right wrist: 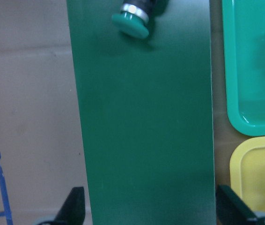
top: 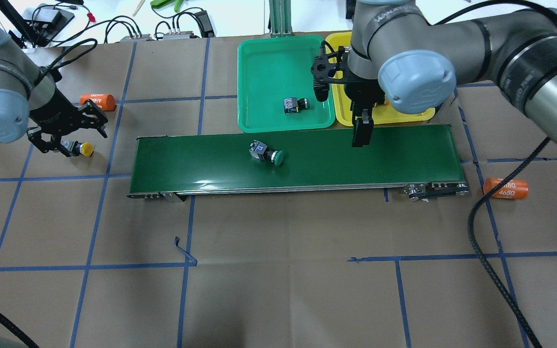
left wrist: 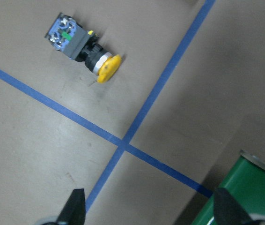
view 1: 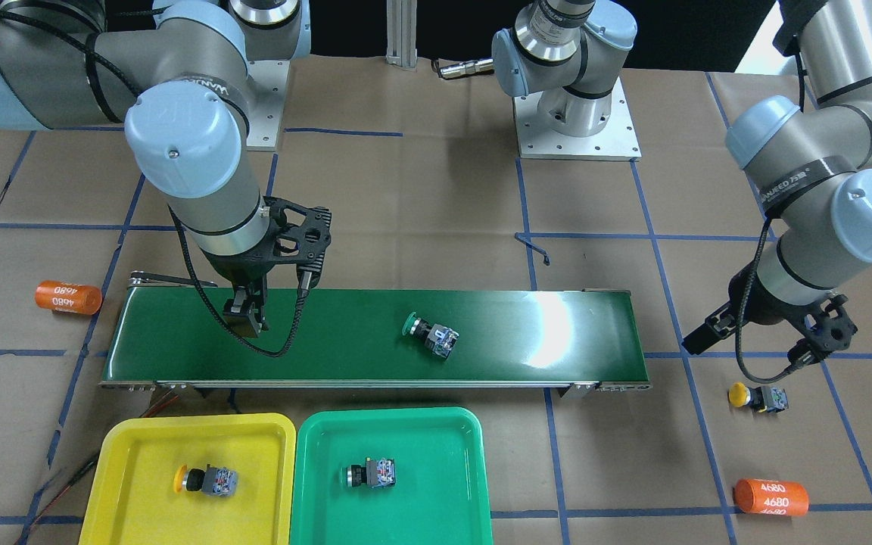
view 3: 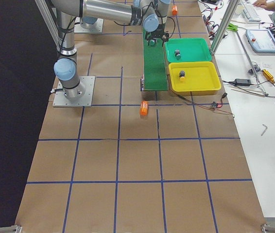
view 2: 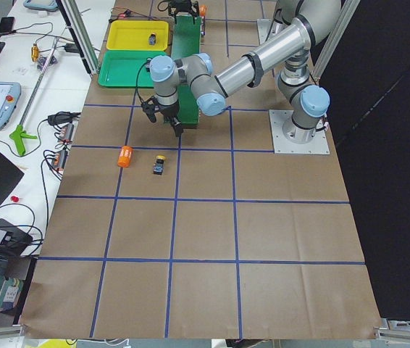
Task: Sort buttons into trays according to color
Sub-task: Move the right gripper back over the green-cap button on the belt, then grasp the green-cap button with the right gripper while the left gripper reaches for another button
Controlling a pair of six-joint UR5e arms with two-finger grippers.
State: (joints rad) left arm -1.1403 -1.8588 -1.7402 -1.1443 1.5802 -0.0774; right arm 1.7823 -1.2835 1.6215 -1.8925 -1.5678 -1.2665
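The left tool is spread wide, its 2 fingertips at the bottom corners of the left wrist frame with nothing between them. It hangs over the brown surface, above a crossing of blue tape lines. A yellow button lies on its side in the upper left of that frame, apart from the fingertips, its cap pointing toward the lower right. In the front frame this button sits at the right, just below the left arm's wrist.

The right tool is also spread, holding nothing, over the dark-green belt. In the front frame it hangs over the belt's left part. A green button lies on its side near the middle of the belt, well apart from the tool. In the right wrist frame only part of it shows, at the top edge.

At the bottom left of the front frame, 2 trays stand side by side, just below the belt. The yellow tray holds a 2nd yellow button, and the green tray holds a 2nd green button, both on their sides.

2 orange cylinders lie on the surface, 1 left of the belt and the other at the lower right.
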